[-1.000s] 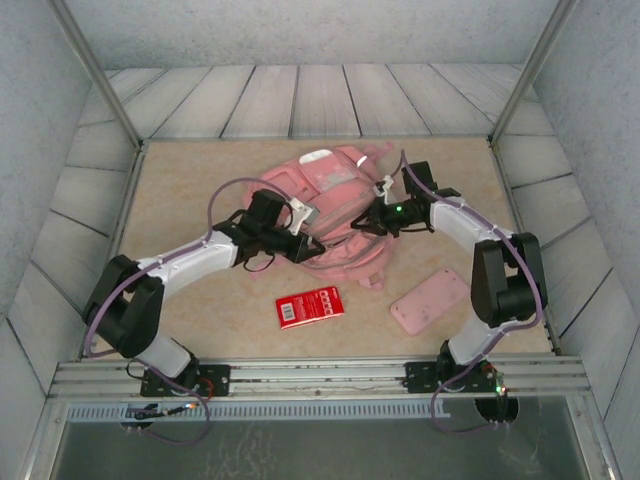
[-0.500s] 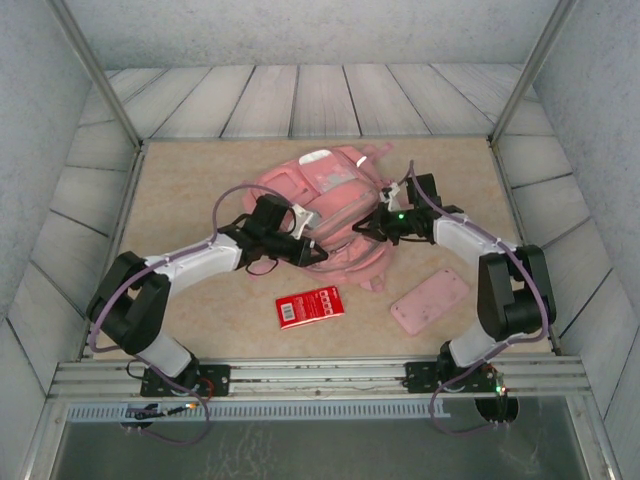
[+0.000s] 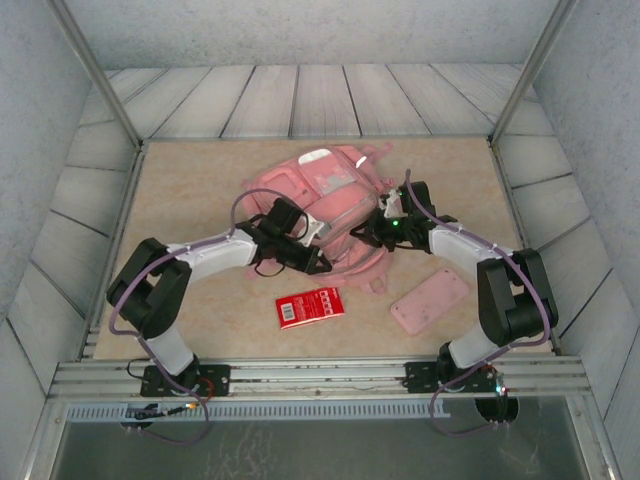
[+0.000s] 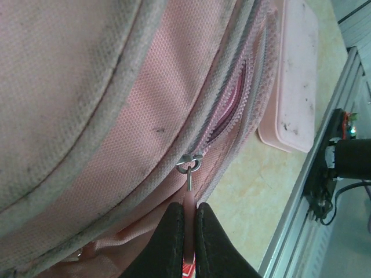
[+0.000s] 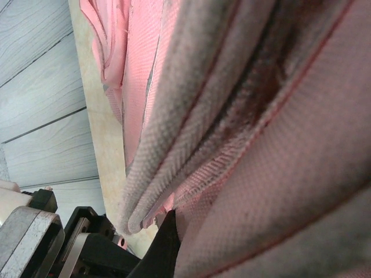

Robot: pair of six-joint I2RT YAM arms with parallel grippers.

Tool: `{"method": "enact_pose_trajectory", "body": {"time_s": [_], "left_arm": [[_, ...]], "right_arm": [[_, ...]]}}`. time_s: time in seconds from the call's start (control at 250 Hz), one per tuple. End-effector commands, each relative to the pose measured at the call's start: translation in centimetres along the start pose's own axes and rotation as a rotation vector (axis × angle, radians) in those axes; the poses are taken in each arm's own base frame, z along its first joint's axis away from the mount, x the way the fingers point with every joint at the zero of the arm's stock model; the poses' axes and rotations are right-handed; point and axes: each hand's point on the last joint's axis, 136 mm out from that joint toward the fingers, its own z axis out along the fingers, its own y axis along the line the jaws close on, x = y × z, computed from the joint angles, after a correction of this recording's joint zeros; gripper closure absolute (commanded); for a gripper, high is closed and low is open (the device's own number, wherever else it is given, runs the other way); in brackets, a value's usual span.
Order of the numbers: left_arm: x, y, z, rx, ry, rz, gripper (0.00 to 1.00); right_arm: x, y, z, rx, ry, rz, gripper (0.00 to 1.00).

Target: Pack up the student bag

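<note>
Left hand (image 4: 188, 211) pinches student bag (image 4: 87, 87) zip pull (image 4: 189, 174); right hand (image 3: 372, 232) clamps bag.

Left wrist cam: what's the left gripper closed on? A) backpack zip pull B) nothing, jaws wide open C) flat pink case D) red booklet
A: the left gripper has its fingers pressed together on the pink zip pull that hangs from the metal slider on the student bag. The red booklet and the pink case lie apart from it.
</note>
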Motion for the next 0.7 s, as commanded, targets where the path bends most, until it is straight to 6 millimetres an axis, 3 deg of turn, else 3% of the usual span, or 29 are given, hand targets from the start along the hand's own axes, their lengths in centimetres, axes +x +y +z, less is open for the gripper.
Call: {"method": "enact_pose_trajectory", "body": {"time_s": [0.0, 0.156, 0.488, 0.695], "left_arm": [[5.9, 1.8, 0.4, -0.093, 0.211, -0.117, 1.0], [5.7, 4.2, -0.7, -0.261, 0.183, -0.143, 1.0], [8.7, 8.1, -5.8, -0.423, 0.13, -0.295, 1.0], [8.5, 10.2, -7.7, -0.498, 0.083, -0.349, 1.0]], "right_arm": [[-5.2, 3.8, -2.4, -0.077, -0.224, -0.118, 1.0], [-5.2, 3.6, -2.4, -0.054, -0.212, -0.141, 1.0], [-8.0, 1.8, -5.0, -0.022, -0.266, -0.125, 1.0], [-8.6, 1.4, -6.2, -0.014, -0.265, -0.135, 1.0]]}}
